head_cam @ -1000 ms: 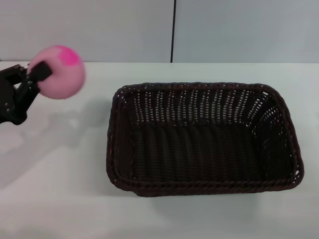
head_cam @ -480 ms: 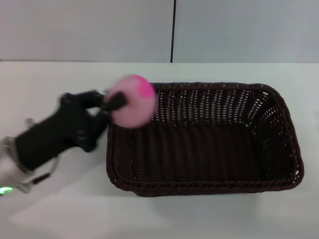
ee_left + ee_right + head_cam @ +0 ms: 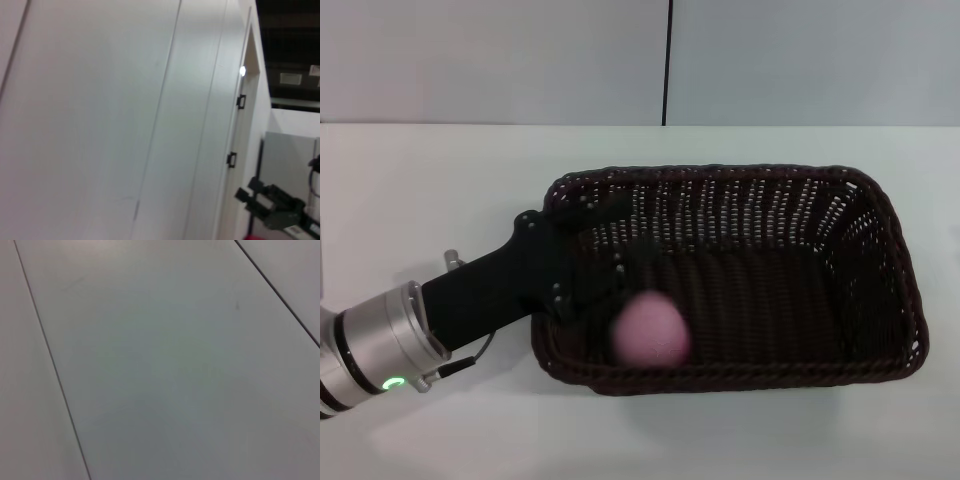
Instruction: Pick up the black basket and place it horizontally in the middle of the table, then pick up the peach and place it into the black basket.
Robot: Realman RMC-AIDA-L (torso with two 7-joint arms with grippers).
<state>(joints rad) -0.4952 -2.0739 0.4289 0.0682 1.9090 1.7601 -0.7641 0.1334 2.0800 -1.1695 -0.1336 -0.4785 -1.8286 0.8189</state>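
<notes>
Black basket (image 3: 740, 280) lies lengthwise mid-table (image 3: 430, 180), that part done. Left gripper (image 3: 605, 265) reaches over its near-left rim; finger spread can't tell, dark against weave. Peach (image 3: 650, 330) sits inside, just beyond fingers, looks released. Only retreat left. Right gripper seen only in left wrist view.

This looked like a robot test room or lab, not a home. A wide, plain white table (image 3: 420, 180) stood against a bare grey panel wall (image 3: 500, 60) with one dark seam (image 3: 668, 60). The left wrist view showed more tall, plain wall panels (image 3: 100, 120), a white door (image 3: 245, 150) with dark hinges, and the robot's black right gripper.
</notes>
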